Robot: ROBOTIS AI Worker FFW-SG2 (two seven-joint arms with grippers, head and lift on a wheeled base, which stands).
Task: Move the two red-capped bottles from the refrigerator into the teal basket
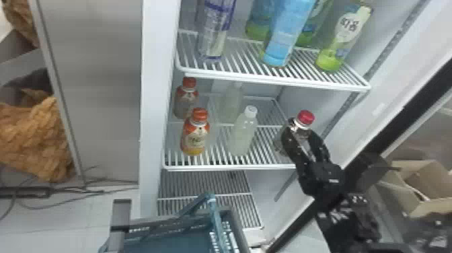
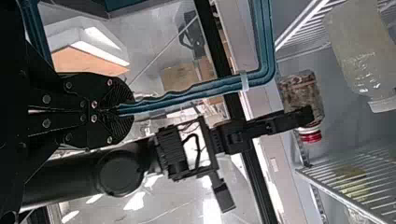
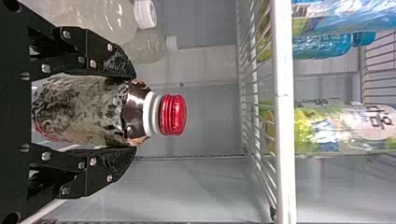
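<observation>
One bottle (image 3: 84,112) upright, cap (image 3: 173,115) up

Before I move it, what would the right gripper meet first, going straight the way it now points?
The right gripper, holding a red-capped bottle, would probably meet the refrigerator's inner wall first, beyond the bottle. Depth and which wall are unclear.

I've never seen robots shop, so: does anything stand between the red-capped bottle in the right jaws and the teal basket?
The wire shelf's front edge lies between the red-capped bottle and the teal basket below. The raised handle in the left jaws also stands over the basket, so both may need clearing.
</observation>
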